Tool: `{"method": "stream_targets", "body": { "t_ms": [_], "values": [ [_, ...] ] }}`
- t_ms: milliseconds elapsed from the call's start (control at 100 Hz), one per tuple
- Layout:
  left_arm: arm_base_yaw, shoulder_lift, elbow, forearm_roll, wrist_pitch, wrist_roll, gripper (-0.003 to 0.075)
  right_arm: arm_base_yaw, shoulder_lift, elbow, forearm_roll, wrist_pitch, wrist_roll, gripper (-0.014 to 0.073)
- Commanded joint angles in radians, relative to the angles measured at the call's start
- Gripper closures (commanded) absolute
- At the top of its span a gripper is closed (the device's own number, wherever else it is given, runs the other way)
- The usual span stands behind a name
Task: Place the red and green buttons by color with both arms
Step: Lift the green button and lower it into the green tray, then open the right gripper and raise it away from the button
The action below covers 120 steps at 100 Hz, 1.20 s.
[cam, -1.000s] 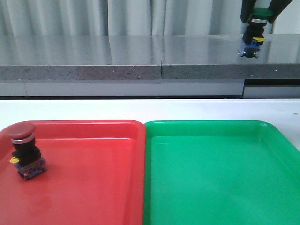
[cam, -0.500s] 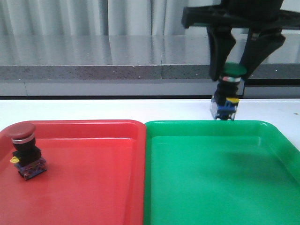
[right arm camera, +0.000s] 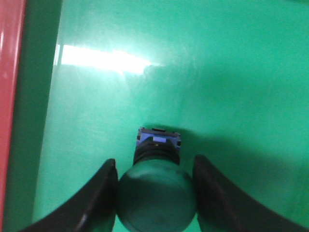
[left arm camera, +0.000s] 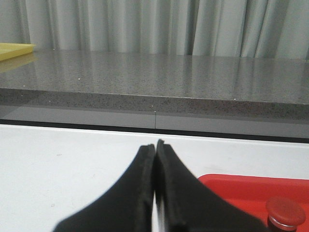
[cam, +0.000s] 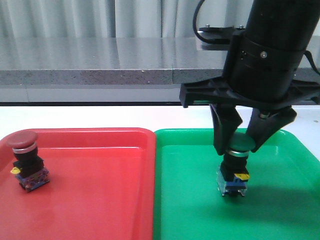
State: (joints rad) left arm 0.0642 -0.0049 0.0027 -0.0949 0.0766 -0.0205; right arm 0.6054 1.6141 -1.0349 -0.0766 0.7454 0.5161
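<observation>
Right gripper (cam: 239,145) pinches green button (cam: 235,170); only the left wrist view shows left gripper (left arm camera: 155,150) pressed together.

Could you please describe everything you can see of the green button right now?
The green button is a small push-button switch: a rounded dark green cap, a silver collar under it, a black body, a yellow tab on one side and a blue base. It stands upright over the green tray, near its middle, its base at or just above the floor. The right gripper grips its cap from both sides. Nothing else touches it.
</observation>
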Motion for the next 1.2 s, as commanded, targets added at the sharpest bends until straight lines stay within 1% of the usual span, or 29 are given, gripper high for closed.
{"method": "stream_targets", "body": {
  "t_ms": [0,140,210,310,320,350,370,380,420,460,710,840,1090,1190],
  "values": [
    [-0.002,-0.031,0.012,-0.004,-0.077,-0.003,0.0741,0.000,-0.041,0.001,-0.008,-0.056,0.005,0.0354],
    [-0.002,-0.031,0.012,-0.004,-0.077,-0.003,0.0741,0.000,-0.035,0.017,-0.008,-0.068,0.004,0.0351],
    [-0.002,-0.031,0.012,-0.004,-0.077,-0.003,0.0741,0.000,-0.034,0.017,-0.008,-0.073,-0.009,0.0323],
    [-0.002,-0.031,0.012,-0.004,-0.077,-0.003,0.0741,0.000,-0.034,0.017,-0.008,-0.080,-0.015,0.0209],
    [-0.002,-0.031,0.012,-0.004,-0.077,-0.003,0.0741,0.000,-0.034,0.017,-0.008,-0.080,-0.015,0.0180],
    [-0.002,-0.031,0.012,-0.004,-0.077,-0.003,0.0741,0.000,-0.034,0.017,-0.008,-0.082,-0.015,0.0160],
    [-0.002,-0.031,0.012,-0.004,-0.077,-0.003,0.0741,0.000,-0.034,0.017,-0.008,-0.086,-0.015,0.0116],
    [-0.002,-0.031,0.012,-0.004,-0.077,-0.003,0.0741,0.000,-0.034,0.017,-0.007,-0.086,-0.015,0.0116],
    [-0.002,-0.031,0.012,-0.004,-0.077,-0.003,0.0741,0.000,-0.034,0.017,-0.006,-0.089,-0.015,0.0070],
    [-0.002,-0.031,0.012,-0.004,-0.077,-0.003,0.0741,0.000,-0.034,0.017,-0.003,-0.090,-0.015,0.0053],
    [-0.002,-0.031,0.012,-0.004,-0.077,-0.003,0.0741,0.000,-0.061,0.017,0.016,-0.104,-0.020,0.0049],
    [-0.002,-0.031,0.012,-0.004,-0.077,-0.003,0.0741,-0.026,-0.130,0.017,0.051,-0.118,-0.082,0.0050],
    [-0.002,-0.031,0.012,-0.004,-0.077,-0.003,0.0741,-0.157,-0.238,0.017,0.064,-0.102,-0.178,0.0050],
    [-0.002,-0.031,0.012,-0.004,-0.077,-0.003,0.0741,-0.218,-0.281,0.017,0.077,-0.090,-0.246,0.0050]
  ]
}}
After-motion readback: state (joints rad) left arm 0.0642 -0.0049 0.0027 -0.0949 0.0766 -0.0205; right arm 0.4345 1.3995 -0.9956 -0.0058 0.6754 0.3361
